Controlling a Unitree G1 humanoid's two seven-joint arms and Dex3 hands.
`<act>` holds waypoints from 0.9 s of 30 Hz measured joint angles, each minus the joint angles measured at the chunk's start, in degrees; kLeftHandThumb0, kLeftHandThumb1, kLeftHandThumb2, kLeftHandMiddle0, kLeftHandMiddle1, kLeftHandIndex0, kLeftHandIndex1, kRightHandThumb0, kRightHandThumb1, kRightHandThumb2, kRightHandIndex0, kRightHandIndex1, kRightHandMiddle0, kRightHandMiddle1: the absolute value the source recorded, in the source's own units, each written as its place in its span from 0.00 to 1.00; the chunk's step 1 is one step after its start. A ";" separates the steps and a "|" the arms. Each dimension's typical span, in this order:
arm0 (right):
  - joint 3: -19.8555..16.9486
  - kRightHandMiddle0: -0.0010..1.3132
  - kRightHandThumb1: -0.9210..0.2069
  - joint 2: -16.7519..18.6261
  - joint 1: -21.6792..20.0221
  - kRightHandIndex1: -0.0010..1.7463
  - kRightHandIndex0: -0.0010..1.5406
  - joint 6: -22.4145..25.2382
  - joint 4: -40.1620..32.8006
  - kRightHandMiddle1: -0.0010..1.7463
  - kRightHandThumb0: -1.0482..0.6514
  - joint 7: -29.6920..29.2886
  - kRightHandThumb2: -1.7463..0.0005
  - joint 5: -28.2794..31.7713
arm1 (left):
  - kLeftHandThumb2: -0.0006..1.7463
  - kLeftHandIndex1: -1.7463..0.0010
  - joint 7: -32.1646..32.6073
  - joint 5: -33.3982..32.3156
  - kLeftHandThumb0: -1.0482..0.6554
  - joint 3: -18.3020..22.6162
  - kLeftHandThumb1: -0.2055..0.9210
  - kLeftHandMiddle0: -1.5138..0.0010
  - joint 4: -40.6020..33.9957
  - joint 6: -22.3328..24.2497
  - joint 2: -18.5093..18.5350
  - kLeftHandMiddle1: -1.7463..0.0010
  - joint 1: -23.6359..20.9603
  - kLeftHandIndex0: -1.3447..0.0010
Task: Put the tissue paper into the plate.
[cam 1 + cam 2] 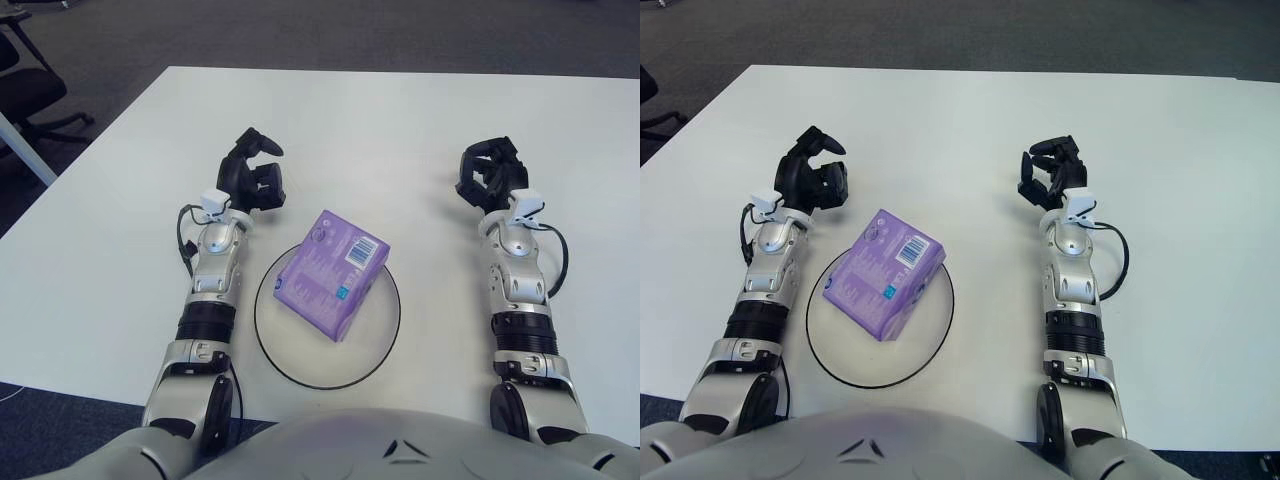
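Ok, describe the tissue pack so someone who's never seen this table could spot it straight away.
On the white table, look near the front edge, between the two arms, for a round plate with a dark rim. The tissue pack lies in it: a soft purple packet with a white barcode label, the only coloured thing there.
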 measured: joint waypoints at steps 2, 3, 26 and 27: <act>0.28 0.32 0.45 0.33 -0.01 0.83 0.40 -0.17 0.20 1.00 0.61 -0.64 0.37 0.00 | 0.69 0.00 -0.25 -0.10 0.35 0.13 0.54 0.13 -0.03 0.22 0.15 0.00 0.10 0.59; 0.43 0.32 0.46 0.46 -0.02 0.83 0.41 -0.21 0.32 1.00 0.61 -0.91 0.36 0.00 | 0.69 0.00 -0.41 -0.14 0.35 0.21 0.54 0.13 -0.07 0.28 0.20 0.00 0.15 0.59; 0.44 0.37 0.68 0.85 -2.66 0.98 0.49 -5.34 9.20 1.00 0.61 -3.29 0.13 0.06 | 0.69 0.00 -1.03 -0.40 0.35 0.59 0.55 0.13 -1.11 1.29 0.61 0.00 1.10 0.60; 0.41 0.38 0.69 0.85 -2.72 0.99 0.49 -5.82 9.45 1.00 0.61 -3.18 0.13 0.12 | 0.69 0.00 -1.03 -0.37 0.35 0.59 0.55 0.13 -1.13 1.29 0.61 0.00 1.13 0.60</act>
